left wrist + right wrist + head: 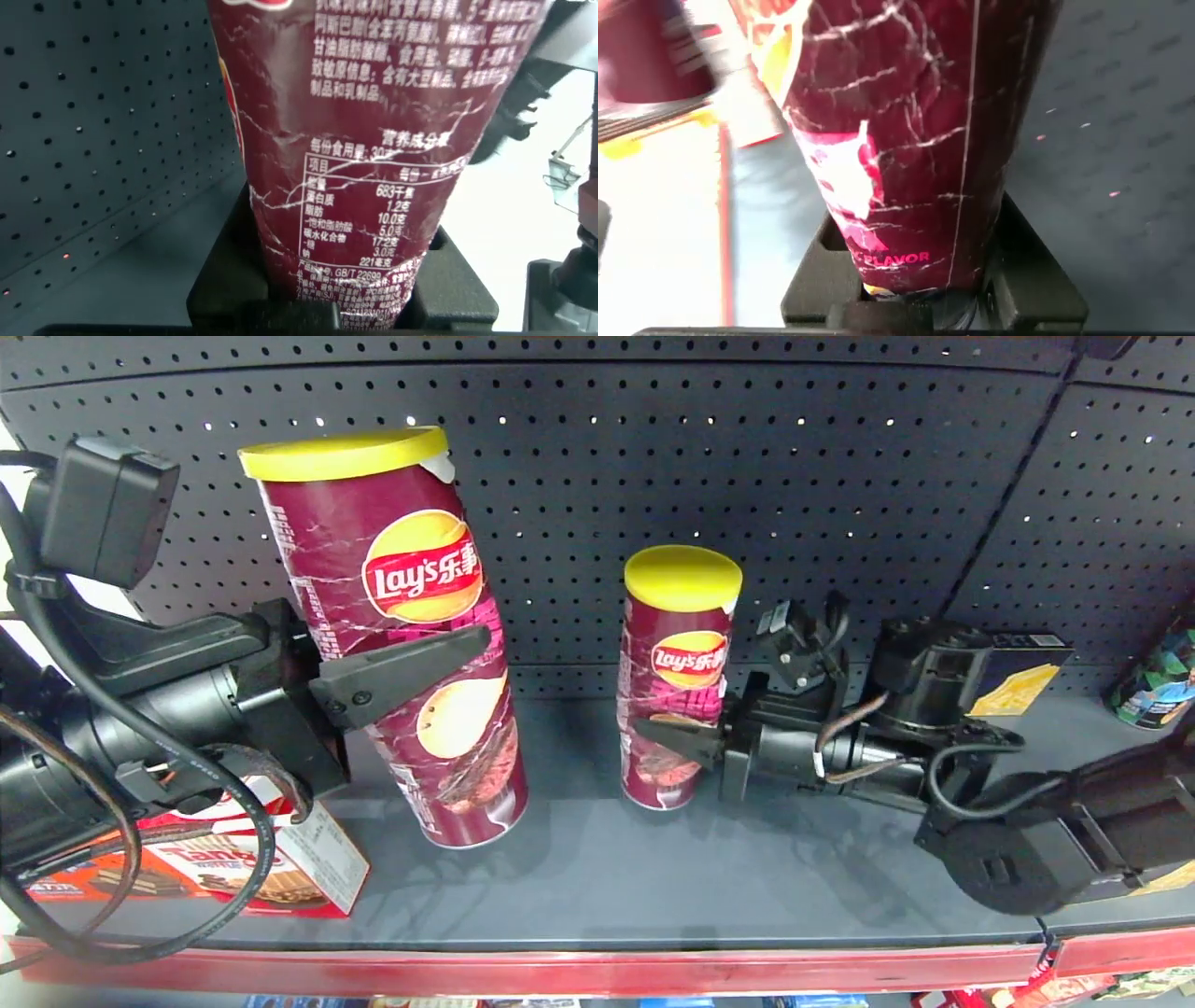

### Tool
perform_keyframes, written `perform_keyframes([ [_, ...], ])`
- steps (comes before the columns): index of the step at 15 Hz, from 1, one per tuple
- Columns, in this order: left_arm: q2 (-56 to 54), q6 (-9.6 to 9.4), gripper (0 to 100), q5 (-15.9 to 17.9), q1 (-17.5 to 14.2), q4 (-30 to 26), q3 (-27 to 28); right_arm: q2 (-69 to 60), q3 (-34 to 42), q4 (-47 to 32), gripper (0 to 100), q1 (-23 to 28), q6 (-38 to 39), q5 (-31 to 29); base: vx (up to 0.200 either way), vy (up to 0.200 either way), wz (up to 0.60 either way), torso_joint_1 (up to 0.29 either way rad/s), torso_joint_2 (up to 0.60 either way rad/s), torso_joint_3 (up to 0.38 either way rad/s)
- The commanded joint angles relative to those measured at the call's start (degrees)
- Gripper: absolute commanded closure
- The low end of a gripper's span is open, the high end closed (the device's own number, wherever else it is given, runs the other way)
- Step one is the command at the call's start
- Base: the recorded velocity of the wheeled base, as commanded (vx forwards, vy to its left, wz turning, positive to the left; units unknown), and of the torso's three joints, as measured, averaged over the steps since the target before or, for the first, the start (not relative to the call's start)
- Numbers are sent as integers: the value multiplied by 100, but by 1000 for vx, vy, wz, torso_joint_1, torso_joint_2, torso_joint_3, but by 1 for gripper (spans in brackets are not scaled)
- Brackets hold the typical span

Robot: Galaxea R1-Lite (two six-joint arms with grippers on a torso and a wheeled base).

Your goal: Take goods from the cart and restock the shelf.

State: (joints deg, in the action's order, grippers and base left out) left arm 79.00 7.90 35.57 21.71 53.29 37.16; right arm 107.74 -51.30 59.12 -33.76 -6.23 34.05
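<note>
A round red-and-yellow logo (422,567) fronts the taller can (392,635) at 10 o'clock, another the shorter can (674,681); a white nutrition panel (374,201) lines the taller's back.

Arms and picture edges covering shelf goods

The left arm (140,709) is covering much of the wafer box (280,868), and the right arm (934,747) is hiding part of a dark box (1022,672). The head view's edge is cutting a green can (1158,677), and the wrist views are cropping the tops of the tilted chip can (355,187) and the upright chip can (915,140).
</note>
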Motion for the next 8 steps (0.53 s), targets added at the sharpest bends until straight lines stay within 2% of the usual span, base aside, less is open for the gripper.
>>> perform_keyframes([
  [1, -68, 19, 100, 2, 0, 6, -15, -561, 1157, 750, 100, -298, 52, -188, 0, 0, 0, 0, 0, 0],
  [3, -68, 27, 100, -6, 0, 6, 20, -464, 1764, 1286, 100, -263, 52, -170, 0, 0, 0, 0, 0, 0],
  [8, -68, 36, 100, -15, -9, 6, 28, 89, 1904, 1883, 100, -122, 52, -91, 0, 0, 0, 0, 0, 0],
])
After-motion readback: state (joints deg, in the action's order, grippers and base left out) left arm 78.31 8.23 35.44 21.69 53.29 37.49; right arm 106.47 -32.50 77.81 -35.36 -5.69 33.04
